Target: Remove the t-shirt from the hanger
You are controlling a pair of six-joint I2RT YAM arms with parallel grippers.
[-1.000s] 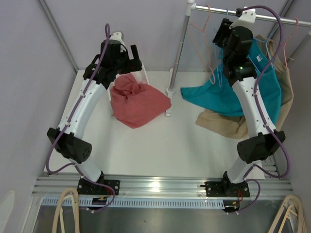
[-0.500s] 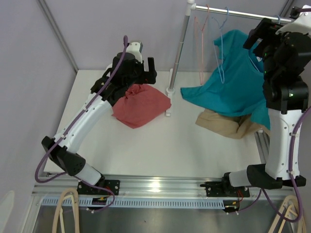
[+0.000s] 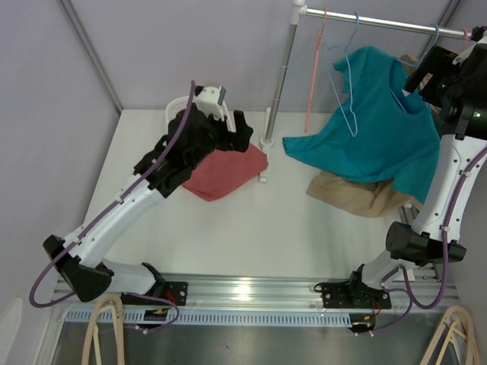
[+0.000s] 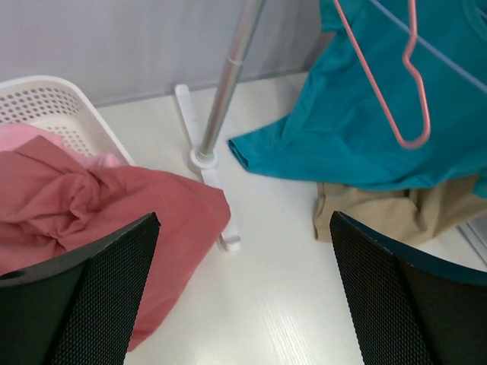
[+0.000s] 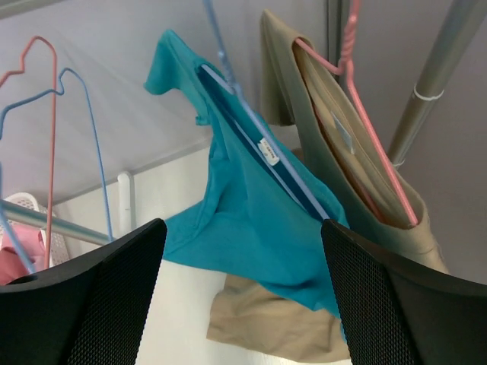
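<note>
Teal cotton marks the job: the t-shirt (image 3: pixel 373 129) hangs to the right of the rack's pole (image 3: pixel 280 76), threaded on a blue hanger (image 5: pixel 223 57) hooked over the rail (image 3: pixel 380 21), with its hem slumped onto the worktop (image 3: pixel 259 228), so part of its weight is already carried from below. The right gripper (image 5: pixel 242 228) is raised to rail height at the far right of the pole, open and holding nothing, and faces the collar where the hanger enters. That looks like a fair spot for taking the neckline or the hook. Behind the t-shirt a beige garment (image 3: pixel 358 194) hangs on a pink hanger (image 5: pixel 358 129) close against it, and a careless grab might take both. Between the pole and the t-shirt two bare hangers, one pink (image 3: pixel 313 76) and one blue (image 3: pixel 344 91), dangle free. Left of the pole the left gripper (image 4: pixel 243 220) hovers wide open above a red shirt (image 3: pixel 224 171) spilling out of a white basket (image 4: pixel 53 106), probably where finished clothes are dropped.
</note>
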